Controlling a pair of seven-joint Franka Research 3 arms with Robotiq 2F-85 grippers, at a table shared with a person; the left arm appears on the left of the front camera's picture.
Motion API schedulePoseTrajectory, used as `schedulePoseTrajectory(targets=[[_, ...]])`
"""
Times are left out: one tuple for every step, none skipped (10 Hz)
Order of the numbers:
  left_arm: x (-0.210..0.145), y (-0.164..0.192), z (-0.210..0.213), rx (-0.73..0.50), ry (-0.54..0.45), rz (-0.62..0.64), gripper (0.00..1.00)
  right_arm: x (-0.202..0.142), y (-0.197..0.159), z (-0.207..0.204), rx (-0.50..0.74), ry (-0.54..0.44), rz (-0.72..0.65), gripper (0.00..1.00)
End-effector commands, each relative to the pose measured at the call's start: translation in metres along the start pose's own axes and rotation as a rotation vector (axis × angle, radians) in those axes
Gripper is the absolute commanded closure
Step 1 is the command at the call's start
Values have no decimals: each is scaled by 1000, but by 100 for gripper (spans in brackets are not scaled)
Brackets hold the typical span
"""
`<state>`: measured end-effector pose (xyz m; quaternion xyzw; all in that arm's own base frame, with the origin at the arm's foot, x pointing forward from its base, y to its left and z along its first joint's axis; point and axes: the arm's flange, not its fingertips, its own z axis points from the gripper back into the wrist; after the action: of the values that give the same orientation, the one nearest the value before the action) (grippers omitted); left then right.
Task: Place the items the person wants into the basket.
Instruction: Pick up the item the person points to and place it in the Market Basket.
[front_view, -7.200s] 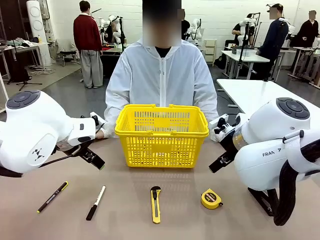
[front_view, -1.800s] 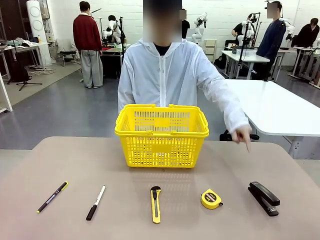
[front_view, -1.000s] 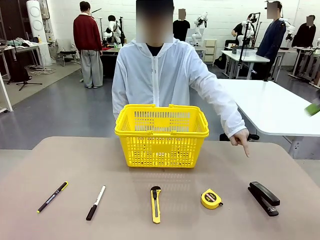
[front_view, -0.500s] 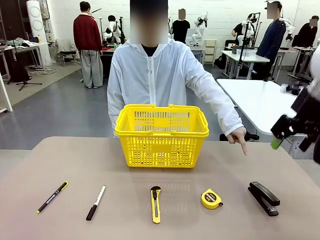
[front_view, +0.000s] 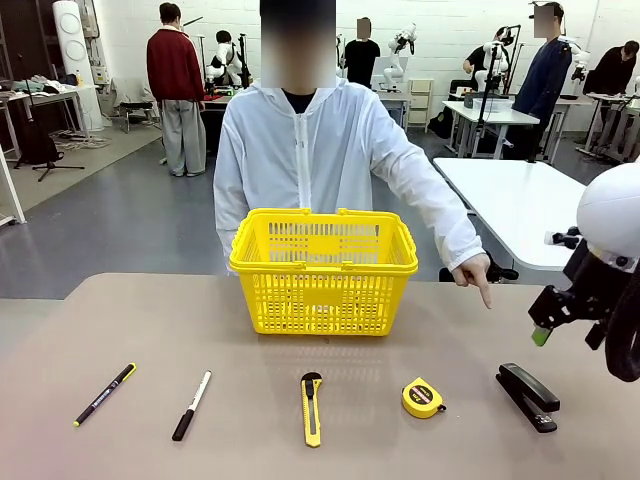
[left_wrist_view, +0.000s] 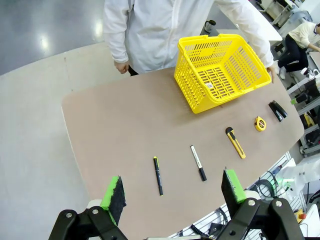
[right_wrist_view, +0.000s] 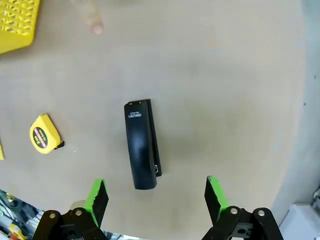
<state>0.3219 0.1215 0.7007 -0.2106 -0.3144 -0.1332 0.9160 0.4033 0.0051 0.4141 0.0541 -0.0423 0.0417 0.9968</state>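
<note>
The right gripper (right_wrist_view: 154, 195) has just swung in over the table's right edge, jaws spread and empty, above the black stapler (front_view: 528, 397); the person's hand (front_view: 476, 274) keeps pointing down there; the tape measure (front_view: 423, 398) lies untouched by the near edge, the pen (front_view: 104, 394) toward the near left corner; the basket (front_view: 323, 268) waits farther back; the left gripper (left_wrist_view: 173, 190) hangs high, open; nothing's been picked yet.

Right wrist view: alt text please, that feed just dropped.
The open right gripper hangs above a black stapler lying on the tan table. A yellow tape measure lies apart at picture left; the basket's corner and a person's fingertip show top left.
</note>
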Motion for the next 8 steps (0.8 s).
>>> schedulePoseTrajectory(targets=[[0,0,1,-8,-1,-1,0,10,-2,-17,-17,22,43,0],[0,0,1,-8,-1,-1,0,16,-2,-27,-20,47,33,0],[0,0,1,-8,-1,-1,0,23,-2,-34,-24,59,38,0],[0,0,1,-8,-1,-1,0,27,-1,-39,-29,78,45,0],[0,0,1,-8,-1,-1,0,30,-1,-44,-30,99,52,0],[0,0,1,-8,-1,-1,0,32,2,-49,-38,116,62,0],[0,0,1,-8,-1,-1,0,34,5,-53,-45,128,72,0],[0,0,1,-8,-1,-1,0,36,9,-58,-49,142,82,0]])
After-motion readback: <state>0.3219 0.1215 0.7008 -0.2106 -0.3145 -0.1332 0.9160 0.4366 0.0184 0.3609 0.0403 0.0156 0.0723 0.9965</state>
